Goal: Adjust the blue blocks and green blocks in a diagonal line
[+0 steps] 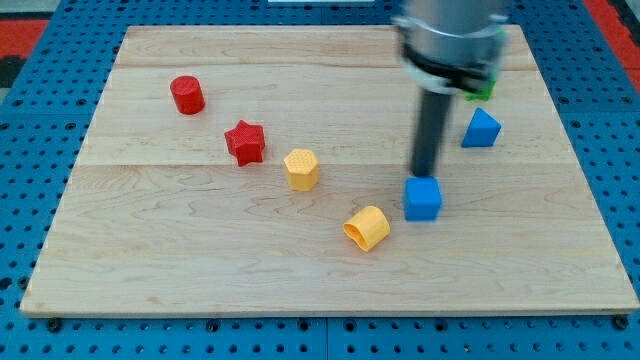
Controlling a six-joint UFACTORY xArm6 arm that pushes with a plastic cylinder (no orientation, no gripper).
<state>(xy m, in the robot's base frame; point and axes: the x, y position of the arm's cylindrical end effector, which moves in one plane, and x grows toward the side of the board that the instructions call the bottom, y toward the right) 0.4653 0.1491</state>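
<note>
Wooden board (200, 270) on a blue pegboard surface (30, 150). One dark rod coming down from the arm's grey housing (450, 40) at the view's top right. The arm carries no fingers – only the rod, so nothing is held.

The tip (424, 174) sits at the top edge of the blue cube (423, 198), touching or just short of it – cannot tell which. The cube lies right of the board's centre.

Blue triangular block (481, 128) – up and to the view's right of the cube, apart from it and just right of the rod.

A sliver of green block (484, 89) shows at the lower right edge of the housing, above the blue triangular block; most of it is hidden, so its shape cannot be made out.

These three run roughly on a slant from lower left to upper right.

Other blocks, well clear of the tip:
- Red cylinder (187, 95), upper left of the board.
- Red star (245, 142), down and right of the cylinder.
- Yellow hexagonal block (301, 169), just right of the star.
- Yellow block (367, 228), rounded, arch-like, tilted – lower left of the blue cube, near it but not touching.

The red and yellow blocks form their own slanted row, from upper left down to lower right.
</note>
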